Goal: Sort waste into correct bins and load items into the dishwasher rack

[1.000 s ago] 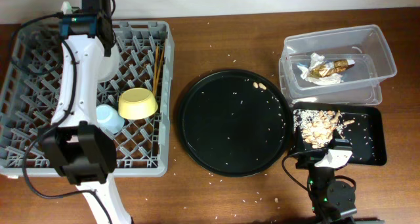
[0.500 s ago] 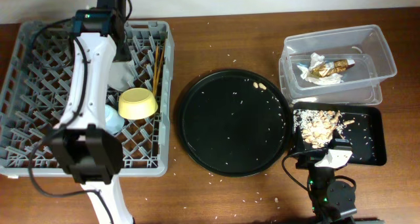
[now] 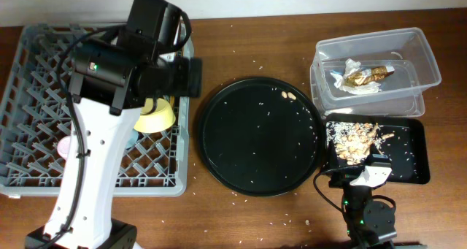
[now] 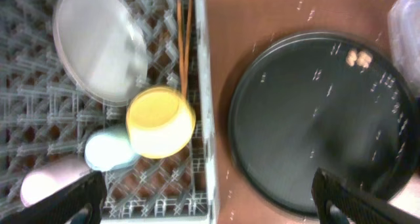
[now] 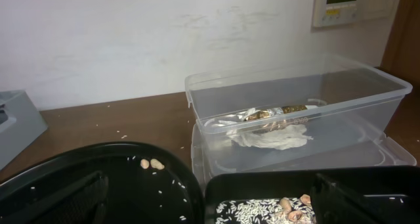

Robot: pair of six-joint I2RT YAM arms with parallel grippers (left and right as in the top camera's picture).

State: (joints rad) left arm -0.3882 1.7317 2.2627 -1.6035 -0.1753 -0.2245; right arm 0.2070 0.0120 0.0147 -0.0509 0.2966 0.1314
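Note:
The grey dishwasher rack [image 3: 36,96] [image 4: 39,125] holds the pale plate [image 4: 98,43], the yellow bowl [image 4: 159,122] [image 3: 159,117], the light blue cup [image 4: 108,150] and the pink cup [image 4: 46,184] [image 3: 64,145]. My left gripper [image 4: 209,201] hangs high over the rack's right edge, open and holding nothing. The clear tub [image 3: 408,55] [image 5: 341,99] contains white paper and a gold wrapper [image 3: 363,76] [image 5: 269,115]. Food scraps [image 3: 355,138] [image 5: 262,211] lie in the flat black tray [image 3: 412,158]. My right gripper [image 5: 210,204] rests open at that tray's near edge.
Brown chopsticks [image 4: 184,40] lie in the rack beside the plate. The large round black tray [image 3: 261,136] [image 5: 98,178] sits mid-table with rice grains and two beige bits [image 3: 289,96] [image 5: 152,163]. My left arm [image 3: 109,66] covers part of the rack from above. Rice crumbs dot the wooden table.
The left gripper has opened, let go of the plate in the rack, risen and swung right toward the rack's right edge. The right arm has stayed still.

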